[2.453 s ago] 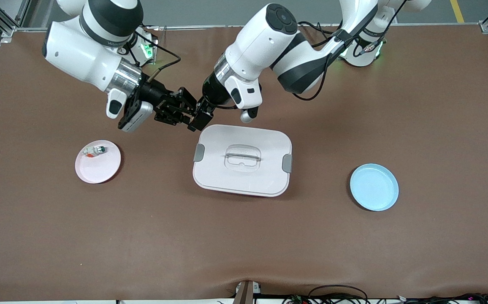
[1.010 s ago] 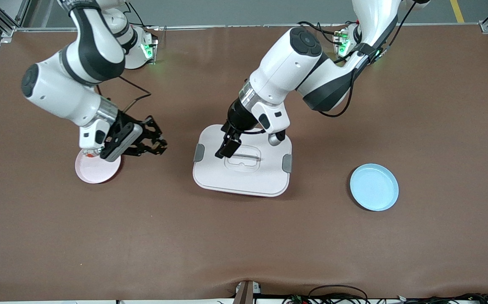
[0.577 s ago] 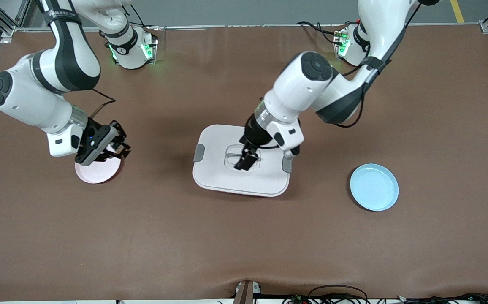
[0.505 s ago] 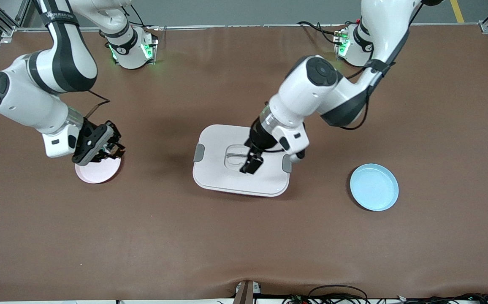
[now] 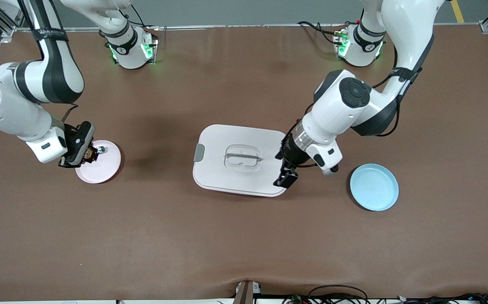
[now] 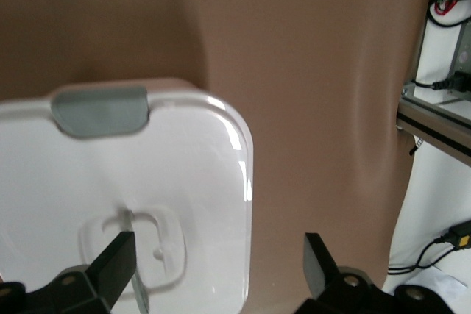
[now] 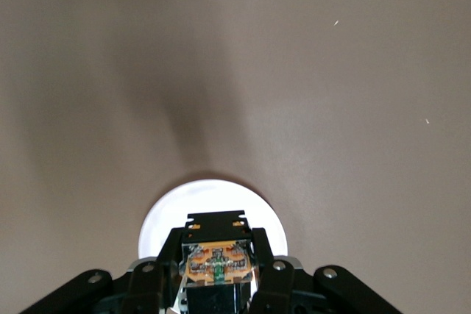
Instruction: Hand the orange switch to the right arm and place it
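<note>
My right gripper (image 5: pixel 88 155) is shut on the orange switch (image 7: pixel 219 262), a tiny black box with an orange window. It holds the switch high over the edge of the pink plate (image 5: pixel 105 166) toward the right arm's end of the table. The plate shows pale under the switch in the right wrist view (image 7: pixel 213 198). My left gripper (image 5: pixel 286 177) is open and empty over the corner of the white lidded box (image 5: pixel 227 179) nearest the blue plate. In the left wrist view its fingers (image 6: pixel 110 259) straddle the lid's corner (image 6: pixel 184 182).
A tiny white-green part (image 5: pixel 99 149) lies on the pink plate beside the right gripper. A blue plate (image 5: pixel 374 187) sits toward the left arm's end. The lid has a grey latch (image 6: pixel 103 110) and a moulded handle (image 5: pixel 242 156).
The grippers met above the table by the box, then parted. The right gripper carried the switch to the pink plate and came lower. The left gripper swept across the lid toward the blue plate.
</note>
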